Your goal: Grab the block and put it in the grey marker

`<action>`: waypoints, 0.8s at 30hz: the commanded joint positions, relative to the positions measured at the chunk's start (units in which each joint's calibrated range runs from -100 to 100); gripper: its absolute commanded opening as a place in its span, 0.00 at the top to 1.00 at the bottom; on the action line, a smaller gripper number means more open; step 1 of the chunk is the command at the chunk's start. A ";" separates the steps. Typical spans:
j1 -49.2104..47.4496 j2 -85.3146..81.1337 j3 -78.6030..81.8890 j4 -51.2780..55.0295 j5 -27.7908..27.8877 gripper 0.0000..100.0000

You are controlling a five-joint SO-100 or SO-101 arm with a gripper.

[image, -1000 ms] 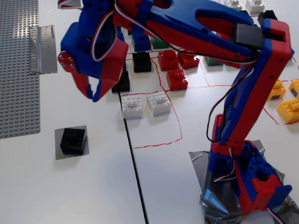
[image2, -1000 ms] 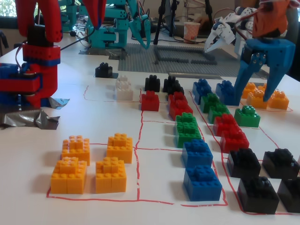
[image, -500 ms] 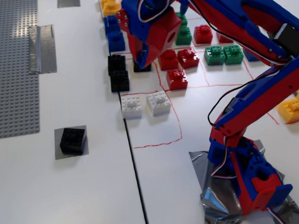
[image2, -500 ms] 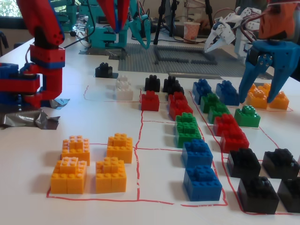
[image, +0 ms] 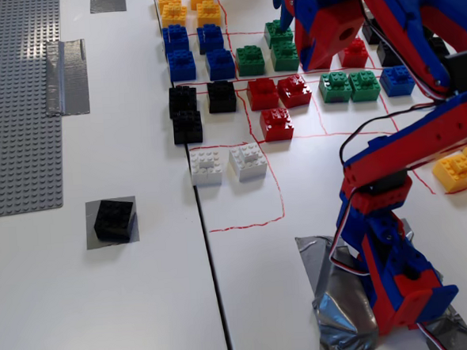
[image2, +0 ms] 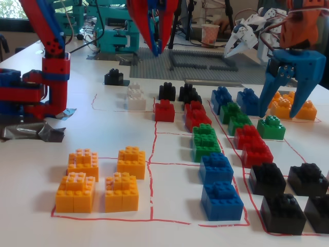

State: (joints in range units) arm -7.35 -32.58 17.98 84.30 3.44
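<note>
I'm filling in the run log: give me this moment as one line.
block: resting on grey marker | gripper: empty, raised above the bricks, jaws wide open | arm: clear of block

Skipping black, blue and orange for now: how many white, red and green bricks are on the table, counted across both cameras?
white bricks: 2
red bricks: 5 (one is hidden behind the arm in the higher fixed view)
green bricks: 5
Total: 12
</note>
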 commanded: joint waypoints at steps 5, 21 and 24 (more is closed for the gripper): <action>5.78 -3.06 1.36 -2.56 1.22 1.00; 12.26 0.82 5.54 -11.16 2.10 1.00; 12.16 1.89 4.72 -11.97 1.86 1.00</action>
State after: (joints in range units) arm 4.13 -30.00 25.43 73.46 5.40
